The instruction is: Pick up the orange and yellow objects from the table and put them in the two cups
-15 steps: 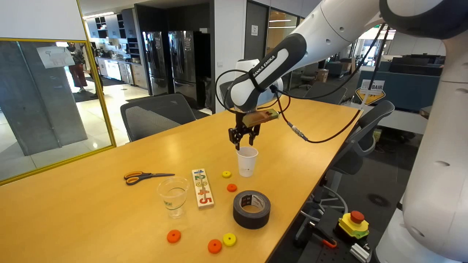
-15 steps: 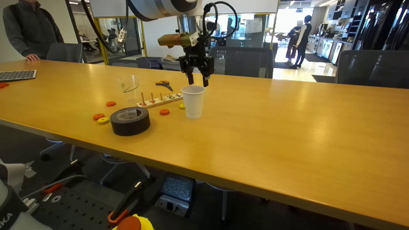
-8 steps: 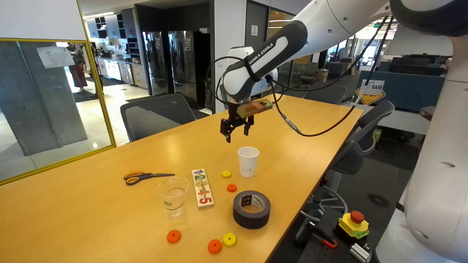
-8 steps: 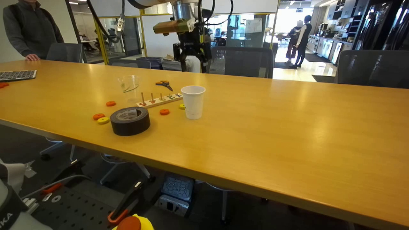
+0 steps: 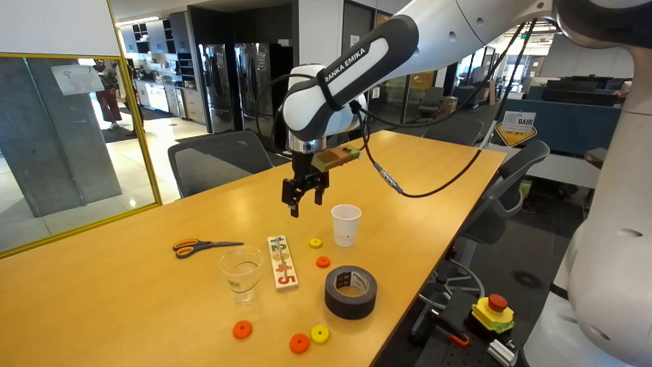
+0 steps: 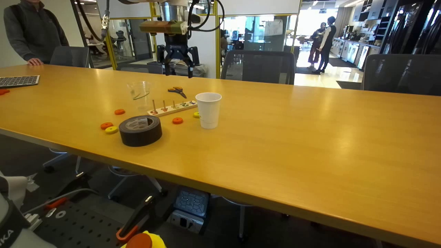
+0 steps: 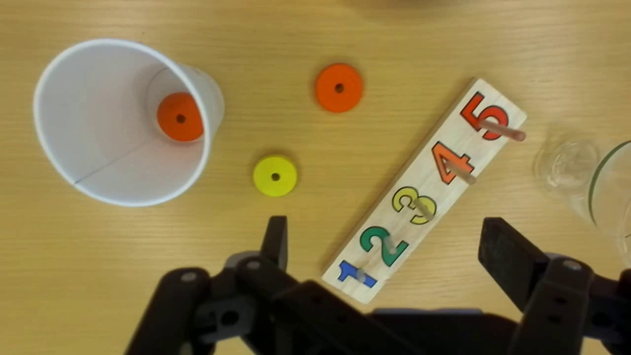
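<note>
My gripper (image 5: 306,206) hangs open and empty above the table (image 5: 153,300), its fingers wide apart in the wrist view over the numbered board. The white cup (image 5: 346,227) stands upright; an orange disc (image 7: 180,117) lies inside it. Beside that cup are a yellow disc (image 7: 275,176) and an orange disc (image 7: 339,88), both flat on the wood. The clear cup (image 5: 242,275) stands across the board, partly cut off in the wrist view. Near it lie two orange discs, one orange disc (image 5: 242,329) apart and one orange disc (image 5: 299,343) touching or nearly touching a yellow disc (image 5: 320,334).
A wooden number board (image 7: 419,197) with upright pegs lies between the cups. A black tape roll (image 5: 351,293) sits near the table's edge, and orange-handled scissors (image 5: 196,247) lie behind the clear cup. A keyboard (image 6: 19,81) and a standing person (image 6: 34,31) are at the far end.
From just above the white cup, my gripper has risen and moved sideways off it toward the number board, then come somewhat lower. Its fingers have spread wider. The discs have stayed in place.
</note>
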You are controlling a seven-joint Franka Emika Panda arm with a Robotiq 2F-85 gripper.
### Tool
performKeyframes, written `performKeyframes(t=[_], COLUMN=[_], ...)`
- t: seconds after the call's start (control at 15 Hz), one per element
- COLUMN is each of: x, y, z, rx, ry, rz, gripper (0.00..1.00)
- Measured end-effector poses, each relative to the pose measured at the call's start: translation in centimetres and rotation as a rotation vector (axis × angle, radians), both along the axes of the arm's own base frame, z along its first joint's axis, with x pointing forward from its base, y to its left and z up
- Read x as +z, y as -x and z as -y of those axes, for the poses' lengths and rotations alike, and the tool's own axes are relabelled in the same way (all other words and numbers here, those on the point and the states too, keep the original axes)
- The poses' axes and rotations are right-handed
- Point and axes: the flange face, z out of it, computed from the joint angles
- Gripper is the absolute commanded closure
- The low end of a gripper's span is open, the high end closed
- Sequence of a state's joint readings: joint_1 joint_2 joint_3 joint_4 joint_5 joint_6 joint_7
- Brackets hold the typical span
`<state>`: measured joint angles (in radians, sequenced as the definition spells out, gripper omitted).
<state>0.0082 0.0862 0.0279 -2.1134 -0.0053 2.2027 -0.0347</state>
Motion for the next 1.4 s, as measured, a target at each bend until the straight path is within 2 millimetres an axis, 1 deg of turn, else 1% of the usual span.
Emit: performKeyframes(t=[0.13, 0.33, 0.8, 1.07, 1.4], x=[-1.2, -3.3, -8.0, -10.1, -12.4], y=[0.7, 1.8, 4.4, 5.8, 6.0], z=[-1.1, -1.7, -1.5, -1.1, -0.6], rx=[0.011, -0.003, -0.051, -0.084, -0.096], ry=[-0.003, 0.002, 0.033, 0.028, 0.022], rz=[-0.031, -0.070, -0.048, -0.028, -0.007], gripper=[0.00, 0.00, 0.00, 0.00, 0.00])
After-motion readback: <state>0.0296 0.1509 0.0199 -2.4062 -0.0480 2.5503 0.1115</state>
